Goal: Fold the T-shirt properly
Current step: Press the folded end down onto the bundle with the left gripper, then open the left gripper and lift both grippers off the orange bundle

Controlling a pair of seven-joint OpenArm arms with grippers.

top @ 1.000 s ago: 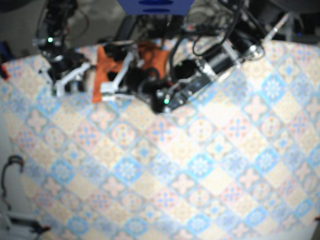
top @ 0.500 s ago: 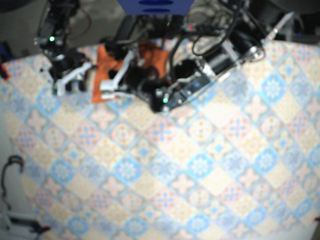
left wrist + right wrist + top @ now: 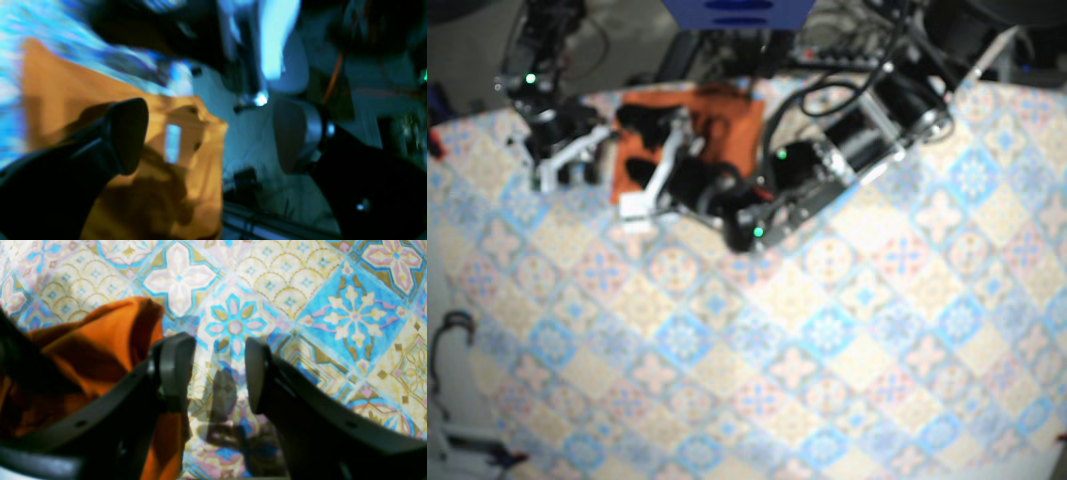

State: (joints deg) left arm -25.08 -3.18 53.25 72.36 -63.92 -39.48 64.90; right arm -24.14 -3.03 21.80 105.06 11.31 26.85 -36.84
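Observation:
The orange T-shirt (image 3: 727, 115) lies as a compact folded bundle at the back of the patterned tablecloth (image 3: 827, 350). My left gripper (image 3: 642, 190) reaches over it from the right and hangs open at the shirt's front-left edge. In the blurred left wrist view the left gripper (image 3: 210, 136) has its fingers wide apart, with the edge of the T-shirt (image 3: 66, 90) under the left finger (image 3: 125, 133). My right gripper (image 3: 567, 165) stands open just left of the shirt. The right gripper (image 3: 217, 370) shows only tablecloth between its fingers, and the T-shirt (image 3: 100, 336) bunches at its left.
Cables and arm hardware crowd the table's back edge, with a blue box (image 3: 737, 12) behind them. A loose cable (image 3: 452, 330) hangs off the left side. The patterned cloth stretches across the front and right.
My left arm has swung toward the front-left across the shirt, and more of the orange cloth now shows behind it. The right arm has stayed put.

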